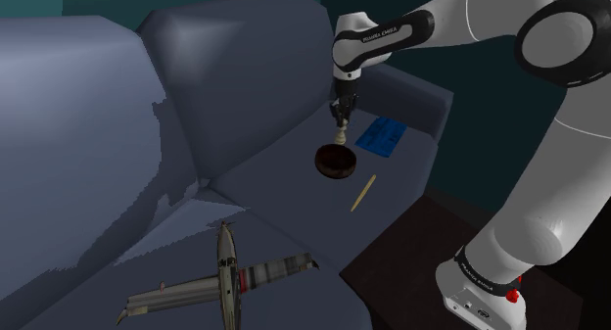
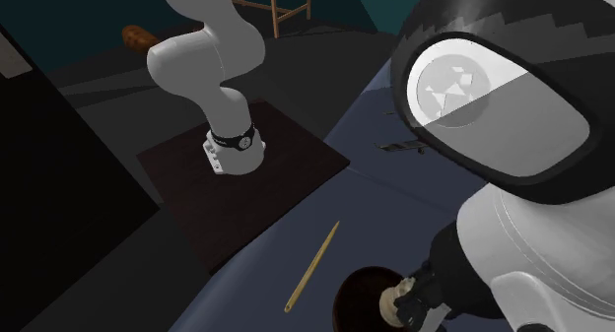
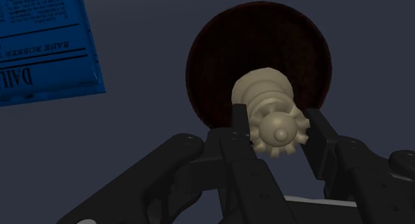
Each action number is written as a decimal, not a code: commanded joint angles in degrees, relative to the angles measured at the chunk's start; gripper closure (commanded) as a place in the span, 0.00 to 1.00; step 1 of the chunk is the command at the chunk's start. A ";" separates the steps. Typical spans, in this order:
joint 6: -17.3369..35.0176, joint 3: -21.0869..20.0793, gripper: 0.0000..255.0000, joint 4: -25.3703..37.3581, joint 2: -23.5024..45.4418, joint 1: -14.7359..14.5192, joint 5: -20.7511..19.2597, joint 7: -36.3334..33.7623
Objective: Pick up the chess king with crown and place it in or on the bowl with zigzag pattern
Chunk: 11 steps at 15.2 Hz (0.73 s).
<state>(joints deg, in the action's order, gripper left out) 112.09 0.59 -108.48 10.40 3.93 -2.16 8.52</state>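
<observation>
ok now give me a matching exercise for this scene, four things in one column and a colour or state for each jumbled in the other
Things:
1. chess king
2. bowl
3. printed sheet
4. thin stick

Descriptions:
A. blue, lying flat on the sofa cushion
B. tan, lying by itself on the cushion
C. pale beige, clasped in the gripper
D. dark brown and round, under the held piece

Pairs: 1-C, 2-D, 3-A, 4-B

One cream chess king (image 3: 271, 113), one dark bowl (image 1: 333, 167), one blue newspaper (image 1: 381, 135), one thin stick (image 1: 363, 193), one toy plane (image 1: 227, 279).
</observation>
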 commanded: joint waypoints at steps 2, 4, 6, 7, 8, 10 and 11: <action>2.22 -0.02 1.00 -1.38 0.81 -0.03 -0.02 -0.13; 3.61 -0.02 1.00 -2.14 1.43 -0.02 -0.04 -0.17; 4.99 -0.01 1.00 -2.86 2.10 -0.02 -0.06 -0.22; 5.67 -0.01 1.00 -3.19 2.45 -0.01 -0.07 -0.24; 6.36 -0.01 1.00 -3.54 2.79 -0.01 -0.08 -0.27; 7.72 0.00 1.00 -4.13 3.56 -0.01 -0.10 -0.32; 8.39 0.00 1.00 -4.42 3.95 -0.01 -0.11 -0.34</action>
<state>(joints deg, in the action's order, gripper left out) 119.79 0.59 -112.45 14.14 3.93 -2.26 8.21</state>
